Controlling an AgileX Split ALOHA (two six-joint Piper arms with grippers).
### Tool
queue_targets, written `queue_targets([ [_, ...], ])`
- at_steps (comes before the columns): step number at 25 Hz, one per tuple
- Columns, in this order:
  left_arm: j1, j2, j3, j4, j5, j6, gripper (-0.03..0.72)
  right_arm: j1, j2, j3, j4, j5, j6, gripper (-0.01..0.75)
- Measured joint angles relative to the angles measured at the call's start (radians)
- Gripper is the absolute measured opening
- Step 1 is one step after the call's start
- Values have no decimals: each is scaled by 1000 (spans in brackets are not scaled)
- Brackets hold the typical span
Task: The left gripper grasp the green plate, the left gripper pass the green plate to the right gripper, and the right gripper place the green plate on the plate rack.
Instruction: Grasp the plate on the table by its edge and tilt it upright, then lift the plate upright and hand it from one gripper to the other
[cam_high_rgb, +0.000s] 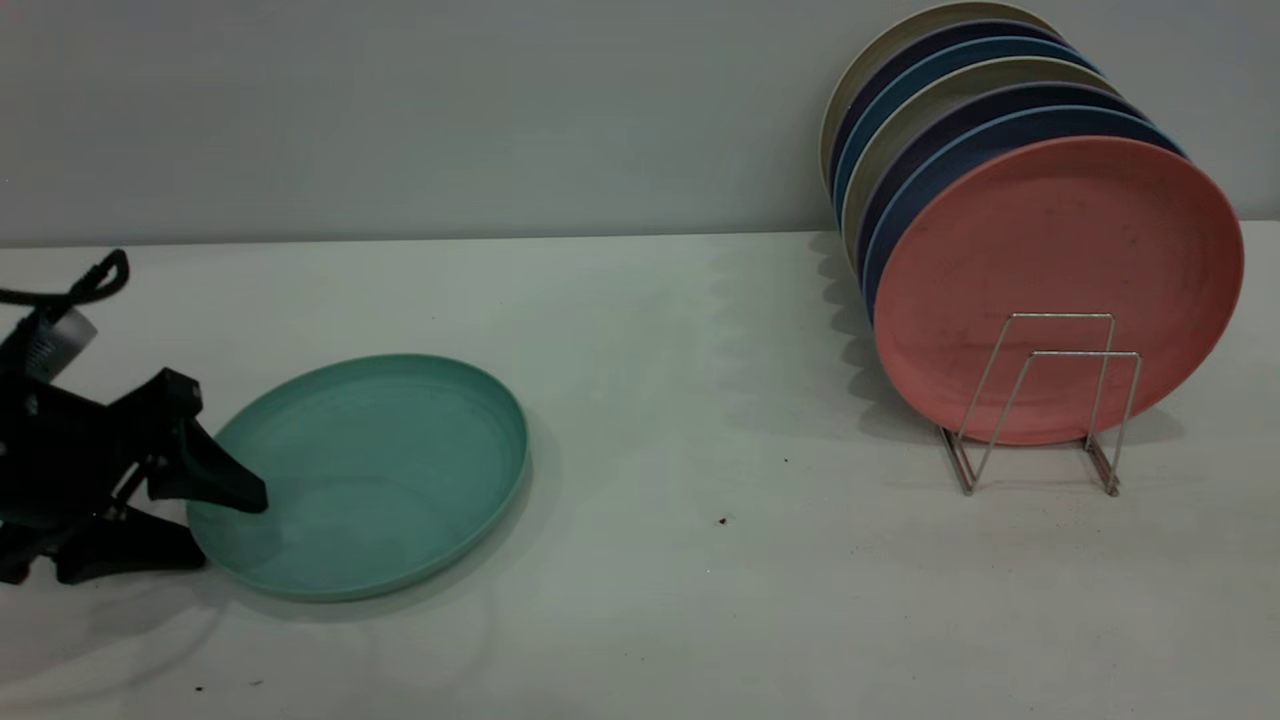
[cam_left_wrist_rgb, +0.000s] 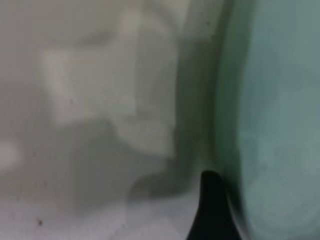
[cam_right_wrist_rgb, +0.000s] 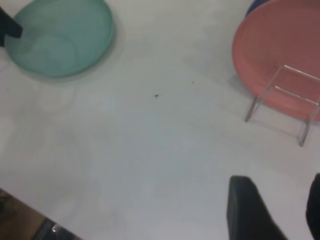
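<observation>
The left gripper (cam_high_rgb: 205, 520) is low at the left edge of the bench (cam_high_rgb: 650, 400), and its jaws are spread around the near-left rim of the green plate (cam_high_rgb: 370, 475): the upper jaw lies over the inside of the plate and the lower jaw lies on the bench under the rim, so the rim is between them. I cannot tell if they already press on it. In the left wrist view one black fingertip (cam_left_wrist_rgb: 212, 210) shows just beside the rim of the green plate (cam_left_wrist_rgb: 272, 120). The plate is round, matte teal-green, with a low raised rim, and it lies on the left part of the bench, with its left side a little raised. The right gripper (cam_right_wrist_rgb: 272, 212) shows only in its own wrist view, above the bench and well apart from the plate (cam_right_wrist_rgb: 60, 37), with its two fingers part open. Far to the right stands the rack (cam_high_rgb: 967, 479), a thin silver wire one. A pink plate (cam_high_rgb: 1060, 270) stands upright in it, and behind this is a row of blue and beige plates (cam_high_rgb: 950, 100). The two front loops before the pink plate hold nothing. A small dark speck (cam_high_rgb: 722, 520) lies on the bench between plate and rack.
</observation>
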Motion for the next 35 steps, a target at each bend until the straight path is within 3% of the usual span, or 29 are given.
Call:
queue_targets([
  [3, 0, 34, 0, -55, 12, 43, 561, 0, 0, 0, 5, -5, 0, 310],
  [6, 0, 46, -7, -75, 20, 61, 504, 0, 0, 0, 24, -10, 0, 310],
  [8, 0, 50, -8, -78, 18, 66, 413, 0, 0, 0, 35, -16, 0, 310],
  [12, 0, 56, -8, -80, 7, 66, 110, 0, 0, 0, 54, -23, 0, 310],
  [14, 0, 56, -8, -83, 5, 68, 34, 0, 0, 0, 64, -24, 0, 310],
  [24, 0, 30, -15, -79, -38, 111, 14, 0, 61, 0, 215, 20, -23, 310],
  [30, -5, -29, -71, -76, -46, 181, 14, 0, 242, 0, 366, -62, -165, 310],
  [35, -62, -71, -109, -68, -34, 230, 14, 0, 448, -1, 573, -120, -371, 310],
])
